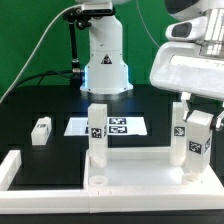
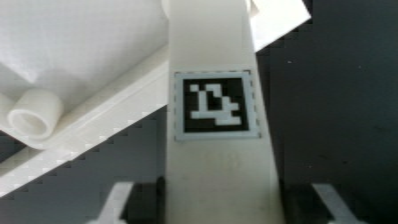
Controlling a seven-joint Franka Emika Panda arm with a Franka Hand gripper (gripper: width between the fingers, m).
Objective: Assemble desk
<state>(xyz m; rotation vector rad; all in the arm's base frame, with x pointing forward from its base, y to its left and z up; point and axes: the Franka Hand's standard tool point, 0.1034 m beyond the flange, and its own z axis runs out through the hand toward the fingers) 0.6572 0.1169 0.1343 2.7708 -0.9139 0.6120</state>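
The white desk top point(image 1: 130, 165) lies tray-side up at the front of the table. One square leg point(image 1: 97, 140) stands upright in its socket at the exterior view's left, and another leg point(image 1: 179, 135) stands at the right. My gripper point(image 1: 198, 112) is shut on a third tagged leg point(image 1: 198, 145) and holds it upright over the top's right front corner. In the wrist view this leg point(image 2: 217, 110) runs between my fingers point(image 2: 125, 200), with my gripper point(image 2: 222, 198) closed on it. The desk top point(image 2: 80, 70) and a round socket post point(image 2: 32, 115) lie beside it. A fourth leg point(image 1: 40, 131) lies loose on the black table.
The marker board point(image 1: 110, 126) lies flat mid-table behind the desk top. The robot base point(image 1: 105, 65) stands at the back. A long white border bar point(image 1: 14, 170) runs along the front left. A green curtain hangs behind.
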